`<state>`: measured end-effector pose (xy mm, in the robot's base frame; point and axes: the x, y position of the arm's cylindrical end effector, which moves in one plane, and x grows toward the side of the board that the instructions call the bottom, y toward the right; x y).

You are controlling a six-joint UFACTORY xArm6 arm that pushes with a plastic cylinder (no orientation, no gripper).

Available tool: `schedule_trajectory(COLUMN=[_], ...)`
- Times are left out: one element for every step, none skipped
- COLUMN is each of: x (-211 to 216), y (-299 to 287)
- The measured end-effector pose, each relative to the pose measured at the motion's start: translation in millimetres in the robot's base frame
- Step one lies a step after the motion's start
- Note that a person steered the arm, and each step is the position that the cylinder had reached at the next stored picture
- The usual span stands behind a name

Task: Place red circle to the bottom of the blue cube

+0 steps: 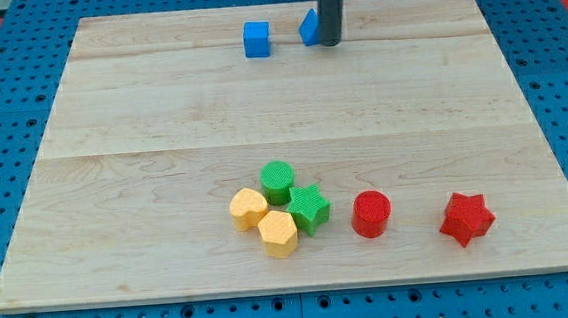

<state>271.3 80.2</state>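
Observation:
The red circle (372, 214) lies near the view's bottom, right of centre, on the wooden board (141, 119). The blue cube (256, 39) sits near the view's top, left of centre. My tip (329, 43) stands at the view's top, to the right of the blue cube and touching or just right of a second blue block (309, 27), whose shape the rod partly hides. The tip is far above the red circle in the view.
A red star (467, 218) lies right of the red circle. A cluster sits left of it: a green cylinder (278, 181), a green star-like block (310, 208), a yellow heart-like block (248, 209) and a yellow hexagon (278, 234).

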Motion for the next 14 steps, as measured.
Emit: schedule_trajectory(x=[-27, -56, -44, -45, -44, -41, -41, -25, 15, 68, 101, 177, 255, 311], y=[-6, -24, -43, -11, 34, 44, 44, 44, 48, 50, 92, 149, 191, 155])
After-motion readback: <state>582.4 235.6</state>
